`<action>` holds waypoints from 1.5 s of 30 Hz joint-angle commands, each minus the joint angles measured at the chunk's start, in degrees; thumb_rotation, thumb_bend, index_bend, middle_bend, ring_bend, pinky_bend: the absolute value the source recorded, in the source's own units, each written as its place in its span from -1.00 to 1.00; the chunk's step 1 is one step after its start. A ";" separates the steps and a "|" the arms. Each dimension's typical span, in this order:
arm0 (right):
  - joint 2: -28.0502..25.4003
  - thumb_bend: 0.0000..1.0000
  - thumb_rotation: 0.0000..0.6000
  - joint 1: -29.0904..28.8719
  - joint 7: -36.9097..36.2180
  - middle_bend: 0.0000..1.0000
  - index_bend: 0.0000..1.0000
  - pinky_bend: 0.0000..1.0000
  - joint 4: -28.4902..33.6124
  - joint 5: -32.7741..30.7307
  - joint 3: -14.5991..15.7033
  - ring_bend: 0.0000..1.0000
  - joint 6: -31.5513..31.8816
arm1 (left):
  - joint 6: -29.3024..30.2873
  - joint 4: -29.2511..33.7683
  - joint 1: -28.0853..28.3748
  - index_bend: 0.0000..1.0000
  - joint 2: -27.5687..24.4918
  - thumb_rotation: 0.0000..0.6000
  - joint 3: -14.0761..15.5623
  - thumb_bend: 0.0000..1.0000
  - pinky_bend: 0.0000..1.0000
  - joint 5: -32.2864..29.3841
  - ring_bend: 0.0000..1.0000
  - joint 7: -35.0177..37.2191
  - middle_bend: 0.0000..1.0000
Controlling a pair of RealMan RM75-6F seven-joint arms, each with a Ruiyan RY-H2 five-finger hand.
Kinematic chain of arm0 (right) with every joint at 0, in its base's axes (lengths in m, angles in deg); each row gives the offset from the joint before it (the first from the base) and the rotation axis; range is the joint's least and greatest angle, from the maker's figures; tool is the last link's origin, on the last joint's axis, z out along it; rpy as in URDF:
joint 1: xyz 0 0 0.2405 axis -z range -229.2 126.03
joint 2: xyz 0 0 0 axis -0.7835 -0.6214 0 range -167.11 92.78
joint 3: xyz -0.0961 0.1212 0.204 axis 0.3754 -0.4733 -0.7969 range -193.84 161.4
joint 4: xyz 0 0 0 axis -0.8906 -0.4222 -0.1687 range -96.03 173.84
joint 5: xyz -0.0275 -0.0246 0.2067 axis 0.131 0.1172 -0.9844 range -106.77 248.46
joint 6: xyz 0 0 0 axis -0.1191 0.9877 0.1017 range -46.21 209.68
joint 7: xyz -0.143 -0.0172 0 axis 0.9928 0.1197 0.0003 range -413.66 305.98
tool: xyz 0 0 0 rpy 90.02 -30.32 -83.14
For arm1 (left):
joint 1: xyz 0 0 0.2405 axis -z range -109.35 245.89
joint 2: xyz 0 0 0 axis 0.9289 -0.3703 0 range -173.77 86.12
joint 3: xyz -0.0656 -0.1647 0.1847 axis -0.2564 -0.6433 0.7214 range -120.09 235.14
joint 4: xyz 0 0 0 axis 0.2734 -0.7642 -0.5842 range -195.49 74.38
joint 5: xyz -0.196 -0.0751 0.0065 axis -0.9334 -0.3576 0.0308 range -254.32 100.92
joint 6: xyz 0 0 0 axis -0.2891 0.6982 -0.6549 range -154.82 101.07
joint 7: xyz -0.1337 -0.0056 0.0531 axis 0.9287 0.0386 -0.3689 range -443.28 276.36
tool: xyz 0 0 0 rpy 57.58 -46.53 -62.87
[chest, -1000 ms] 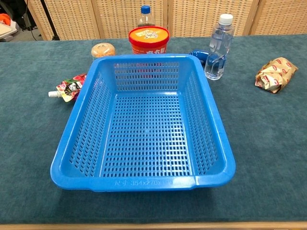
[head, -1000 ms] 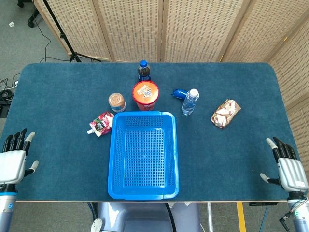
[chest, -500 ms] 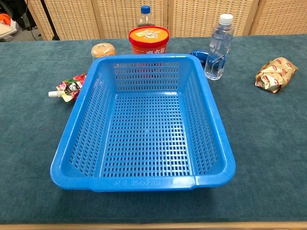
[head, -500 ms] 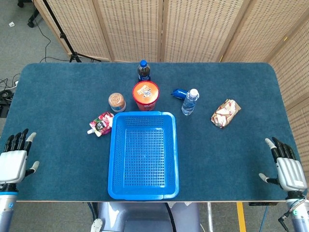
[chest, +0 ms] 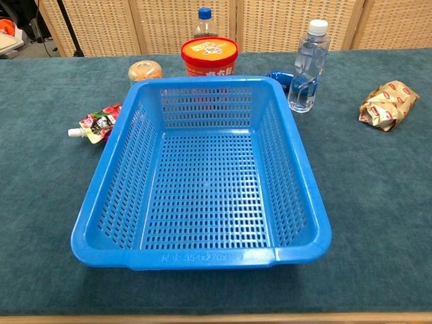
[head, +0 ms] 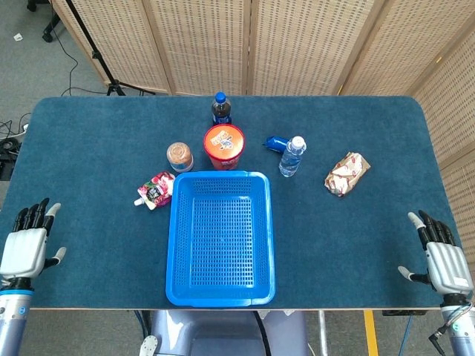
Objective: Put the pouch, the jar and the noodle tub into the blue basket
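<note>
1. The blue basket point(head: 220, 237) is placed in the middle of the table point(head: 89, 148), near the front edge, and nothing is seen inside it.
2. The pouch point(head: 154, 188) lies flat just beside the basket's far left corner, its white spout pointing to the left.
3. The jar point(head: 179, 156) stands upright behind the pouch, and the red noodle tub point(head: 224, 146) stands just behind the basket's far rim, to the right of the jar.
4. The left hand point(head: 25, 246) is seen at the front left corner of the table, with fingers spread and nothing held; the pouch is well apart from it, to the right and further back.
5. The right hand point(head: 442, 257) is seen at the front right corner, also opened and holding nothing, well apart from all three items.
6. Wide bare cloth is left on both sides of the basket, between it and the hands.
7. A dark soda bottle point(head: 220, 109), a clear water bottle point(head: 292, 156), a small blue object point(head: 276, 142) and a wrapped snack point(head: 346, 173) stand or lie further back and to the right.
8. Compared with one second ago, the left hand has been shifted slightly forward and inward; the objects are unchanged.
</note>
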 commanded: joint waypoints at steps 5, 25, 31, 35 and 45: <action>-0.50 -0.71 1.00 0.22 -1.01 -1.00 -1.00 -1.00 0.43 0.69 0.16 -1.00 0.41 | -5.01 2.77 5.02 -0.79 -1.98 1.00 -4.08 -0.50 -0.83 -4.77 -1.00 -3.34 -1.00; -1.54 -0.72 1.00 0.44 -6.14 -1.00 -1.00 -1.00 -0.40 0.86 -0.18 -1.00 0.34 | -19.82 -4.18 24.33 -0.77 6.09 1.00 -7.51 -0.50 -0.77 -29.60 -1.00 -20.26 -1.00; -1.92 -0.72 1.00 0.46 -8.23 -1.00 -1.00 -1.00 -0.71 1.43 -0.09 -1.00 0.24 | -20.41 -8.01 28.65 -0.77 10.61 1.00 -7.92 -0.50 -0.77 -36.21 -1.00 -22.91 -1.00; -2.15 -0.71 1.00 0.48 -9.92 -1.00 -1.00 -1.00 -1.05 1.90 -0.02 -1.00 0.24 | -20.26 -10.73 31.04 -0.77 13.68 1.00 -8.16 -0.50 -0.77 -38.72 -1.00 -23.44 -1.00; -2.48 -0.71 1.00 0.37 -12.74 -1.00 -1.00 -1.00 -1.72 2.57 0.15 -1.00 -0.11 | -19.71 -13.85 34.79 -0.73 18.06 1.00 -8.37 -0.50 -0.74 -39.39 -1.00 -23.16 -1.00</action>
